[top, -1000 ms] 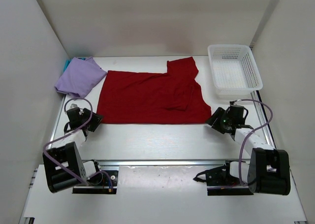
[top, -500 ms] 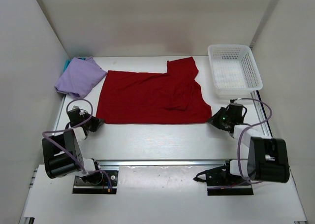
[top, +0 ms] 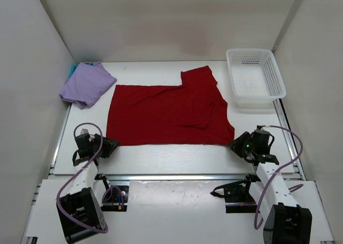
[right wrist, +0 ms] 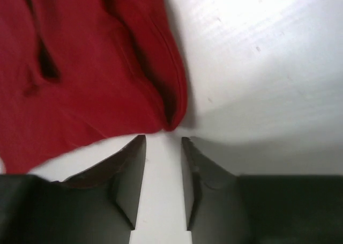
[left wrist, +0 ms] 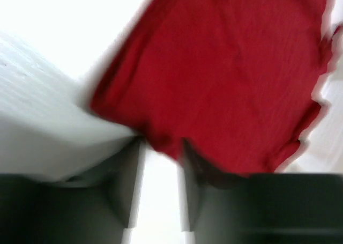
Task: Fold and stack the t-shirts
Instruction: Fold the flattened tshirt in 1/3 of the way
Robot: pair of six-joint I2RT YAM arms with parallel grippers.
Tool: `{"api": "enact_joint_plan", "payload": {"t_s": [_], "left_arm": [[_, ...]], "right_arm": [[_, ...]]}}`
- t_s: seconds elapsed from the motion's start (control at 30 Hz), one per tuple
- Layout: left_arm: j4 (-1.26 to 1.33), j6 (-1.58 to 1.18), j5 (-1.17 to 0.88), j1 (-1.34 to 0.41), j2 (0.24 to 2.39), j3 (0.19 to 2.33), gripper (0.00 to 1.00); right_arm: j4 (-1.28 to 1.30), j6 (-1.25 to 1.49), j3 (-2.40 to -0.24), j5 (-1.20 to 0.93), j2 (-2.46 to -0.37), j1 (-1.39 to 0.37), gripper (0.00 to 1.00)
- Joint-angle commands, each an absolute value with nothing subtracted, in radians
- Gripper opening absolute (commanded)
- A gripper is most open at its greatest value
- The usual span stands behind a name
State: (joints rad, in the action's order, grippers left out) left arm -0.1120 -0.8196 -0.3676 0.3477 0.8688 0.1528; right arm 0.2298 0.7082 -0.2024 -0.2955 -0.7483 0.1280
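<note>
The red t-shirt (top: 166, 115) lies spread flat mid-table, one sleeve (top: 199, 76) pointing to the far side. My left gripper (top: 111, 146) sits low at its near left corner. In the left wrist view the jaws of this gripper (left wrist: 161, 147) stand apart, and the red hem (left wrist: 225, 67) just reaches the tips. My right gripper (top: 234, 144) is at the near right corner. Its jaws (right wrist: 163, 139) are also apart, with the red corner (right wrist: 174, 120) just beyond them, not pinched. A folded lavender t-shirt (top: 87, 83) lies at the far left on a teal one (top: 73, 69), which barely shows.
A white mesh basket (top: 254, 78) stands at the far right, just beyond the red sleeve. White walls close the table on the left, back and right. A metal rail (top: 171, 176) runs along the near edge in front of both arm bases.
Both grippers shut at the red shirt's near corners, drew back toward the near edge and pulled the hem nearer. Their jaws have parted again.
</note>
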Motion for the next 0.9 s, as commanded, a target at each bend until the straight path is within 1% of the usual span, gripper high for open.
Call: {"api": "enact_joint_plan", "payload": {"t_s": [0.0,0.03,0.07,0.13,0.17,0.2,0.23,0.27,0.3,0.33,0.37,0.4,0.43,0.47,0.53,0.57,0.6,0.63,0.67,0.73,0.87], "left_arm": [[-0.216,-0.804,-0.385,0.348,0.845,0.155,0.54],[-0.231,-0.792,-0.358,0.339,0.841,0.191,0.70],[-0.262,-0.778,-0.338,0.337,0.845,0.211,0.78],[-0.311,-0.739,-0.299,0.322,0.854,0.320,0.85],[-0.324,-0.709,-0.276,0.308,0.862,0.345,0.85],[-0.331,-0.681,-0.269,0.293,0.867,0.391,0.84],[-0.315,-0.673,-0.261,0.284,0.865,0.425,0.77],[-0.301,-0.655,-0.288,0.263,0.871,0.434,0.64],[-0.238,-0.643,-0.307,0.233,0.874,0.437,0.57],[-0.192,-0.661,-0.346,0.186,0.888,0.431,0.48],[-0.143,-0.675,-0.351,0.158,0.905,0.425,0.44],[-0.118,-0.695,-0.351,0.087,0.900,0.425,0.38],[-0.089,-0.718,-0.321,-0.014,0.919,0.433,0.37],[-0.069,-0.718,-0.267,-0.070,0.939,0.454,0.37],[-0.033,-0.709,-0.186,-0.243,0.965,0.480,0.37],[0.022,-0.709,-0.164,-0.273,0.985,0.482,0.37],[0.035,-0.709,-0.157,-0.314,1.014,0.480,0.37],[0.067,-0.712,-0.152,-0.334,1.046,0.500,0.37],[0.075,-0.713,-0.169,-0.345,1.061,0.500,0.38],[0.115,-0.727,-0.198,-0.334,1.107,0.482,0.38],[0.184,-0.745,-0.232,-0.316,1.149,0.427,0.37]], "right_arm": [[0.394,0.674,-0.276,-0.220,-0.739,0.103,0.34],[0.403,0.660,-0.320,-0.204,-0.738,0.098,0.39],[0.420,0.634,-0.368,-0.195,-0.744,0.095,0.46],[0.449,0.589,-0.438,-0.175,-0.758,0.081,0.48],[0.460,0.575,-0.481,-0.173,-0.768,0.084,0.49],[0.460,0.554,-0.498,-0.173,-0.772,0.078,0.50],[0.448,0.531,-0.521,-0.189,-0.781,0.074,0.50],[0.407,0.514,-0.528,-0.254,-0.794,0.071,0.48],[0.367,0.515,-0.538,-0.303,-0.814,0.052,0.37],[0.321,0.529,-0.543,-0.308,-0.845,0.019,0.24],[0.286,0.544,-0.540,-0.304,-0.882,-0.054,0.16],[0.243,0.560,-0.541,-0.260,-0.902,-0.092,0.02],[0.210,0.558,-0.567,-0.221,-0.961,-0.159,0.00],[0.186,0.546,-0.595,-0.219,-1.023,-0.216,0.00],[0.118,0.548,-0.624,-0.228,-1.112,-0.242,0.00],[0.111,0.551,-0.649,-0.238,-1.164,-0.241,0.01],[0.082,0.558,-0.658,-0.238,-1.193,-0.247,0.07],[0.068,0.548,-0.667,-0.224,-1.248,-0.241,0.14],[0.060,0.545,-0.675,-0.238,-1.271,-0.236,0.17],[0.016,0.554,-0.672,-0.258,-1.322,-0.233,0.27],[-0.041,0.560,-0.679,-0.296,-1.406,-0.244,0.34]]}}
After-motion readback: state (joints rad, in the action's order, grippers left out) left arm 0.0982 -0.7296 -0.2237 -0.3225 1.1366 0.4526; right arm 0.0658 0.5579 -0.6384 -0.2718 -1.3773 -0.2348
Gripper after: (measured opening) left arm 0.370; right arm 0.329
